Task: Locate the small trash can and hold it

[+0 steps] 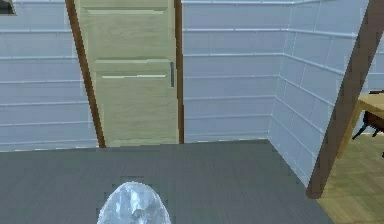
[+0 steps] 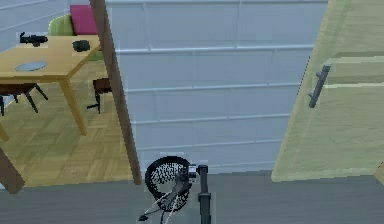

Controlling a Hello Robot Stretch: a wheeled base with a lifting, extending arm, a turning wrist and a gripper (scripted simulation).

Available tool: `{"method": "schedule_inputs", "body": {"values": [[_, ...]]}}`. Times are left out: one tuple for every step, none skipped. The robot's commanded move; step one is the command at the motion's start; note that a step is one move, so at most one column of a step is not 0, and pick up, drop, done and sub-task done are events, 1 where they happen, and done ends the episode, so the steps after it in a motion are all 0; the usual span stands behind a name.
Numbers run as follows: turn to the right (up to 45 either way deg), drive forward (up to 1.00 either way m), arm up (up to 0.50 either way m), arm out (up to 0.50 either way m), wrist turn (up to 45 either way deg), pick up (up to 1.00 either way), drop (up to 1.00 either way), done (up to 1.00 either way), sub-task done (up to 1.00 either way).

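A round, dark wire-mesh can (image 2: 168,177), small and bin-like, shows low in the arm side view with its mouth turned toward the camera, in front of the wall's base. The arm's dark bar (image 2: 203,198) rises from the bottom edge just to its right. The gripper (image 2: 170,203), with its thin fingers, reaches left right under the can. I cannot tell whether the gripper holds the can or whether the can rests on the grey floor. A pale, glossy rounded blob (image 1: 134,207) sits at the forward view's bottom edge.
Ahead stands a closed pale wooden door (image 1: 131,70) in a white plank wall. A brown post (image 1: 345,100) marks an opening at the right onto wood flooring. To the side are a wooden table (image 2: 45,62) with chairs, and an open door leaf (image 2: 335,90).
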Motion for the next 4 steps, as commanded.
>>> {"method": "schedule_inputs", "body": {"values": [[0.0,0.0,0.0,0.0,45.0,0.0,0.0,0.0,0.0],[0.0,0.0,0.0,0.0,45.0,0.0,0.0,0.0,0.0],[0.0,0.0,0.0,0.0,15.0,0.0,0.0,0.0,0.0],[0.0,0.0,-0.3,0.0,0.0,0.0,0.0,0.0,0.0]]}}
